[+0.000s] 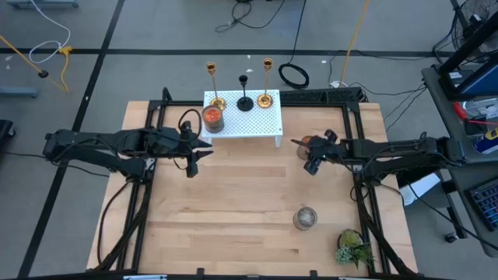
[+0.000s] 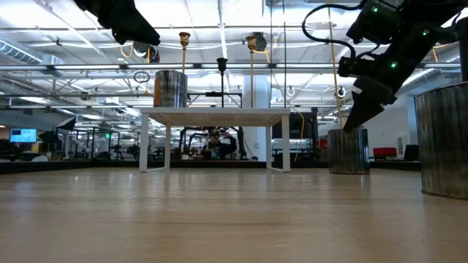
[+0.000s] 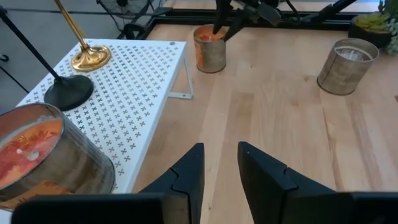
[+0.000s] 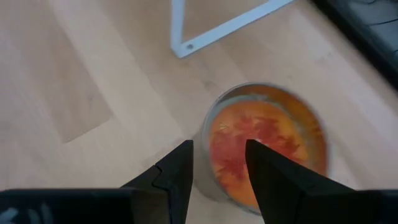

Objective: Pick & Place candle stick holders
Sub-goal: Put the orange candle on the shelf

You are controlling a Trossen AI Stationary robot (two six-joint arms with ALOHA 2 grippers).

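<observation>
A: Our left gripper [image 1: 194,155] hangs with fingers parted and empty, just off the white shelf [image 1: 264,124]'s near edge, an orange candle jar [image 1: 213,118] beside it.

B: Beyond it, along the shelf's far edge, we see the candle stick holders [image 1: 245,92]: gold, black, gold. Bare wood lies open between the arms.

A: Our right gripper [image 1: 303,146], also spread and empty, hovers over another orange candle [image 4: 264,146] beside the shelf's leg.
</observation>
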